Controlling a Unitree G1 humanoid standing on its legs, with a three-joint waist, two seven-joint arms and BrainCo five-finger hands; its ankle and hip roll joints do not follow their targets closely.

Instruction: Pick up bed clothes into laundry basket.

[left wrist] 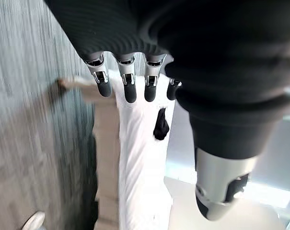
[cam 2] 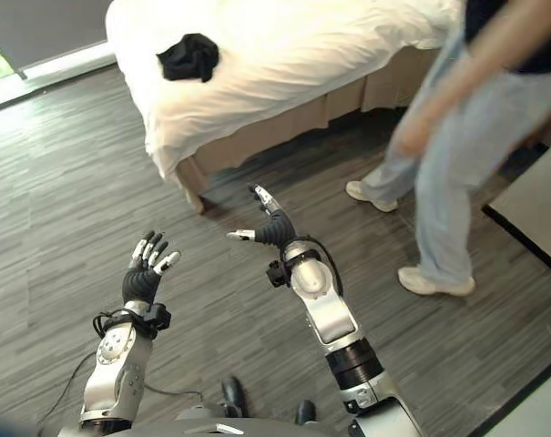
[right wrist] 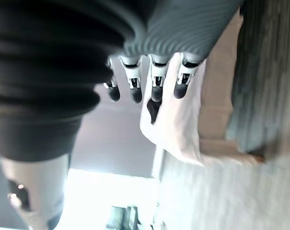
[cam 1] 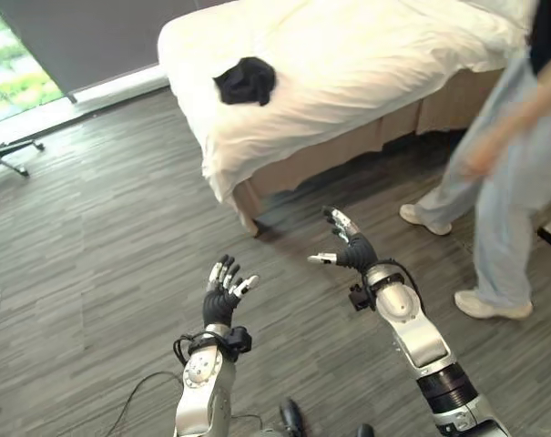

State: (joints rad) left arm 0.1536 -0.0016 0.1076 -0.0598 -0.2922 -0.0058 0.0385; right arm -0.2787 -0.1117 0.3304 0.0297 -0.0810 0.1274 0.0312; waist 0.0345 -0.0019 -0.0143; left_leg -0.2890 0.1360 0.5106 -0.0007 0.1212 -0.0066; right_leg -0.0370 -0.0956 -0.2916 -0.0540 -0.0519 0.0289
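Observation:
A crumpled black garment [cam 1: 246, 80] lies on the white sheet of the bed [cam 1: 366, 55], near the bed's near-left corner; the left wrist view shows the garment [left wrist: 161, 125] past my fingers. My left hand [cam 1: 222, 293] is raised over the wood floor with straight, spread fingers and holds nothing. My right hand [cam 1: 348, 246] hovers over the floor just short of the bed's corner, fingers straight and thumb out, also empty. Both hands are well apart from the garment.
A person [cam 1: 507, 173] in light trousers and white shoes stands on the floor to my right, close to the bed's side. The bed's tan base [cam 1: 302, 164] and corner leg are in front of my right hand. A window [cam 1: 11, 64] is at far left.

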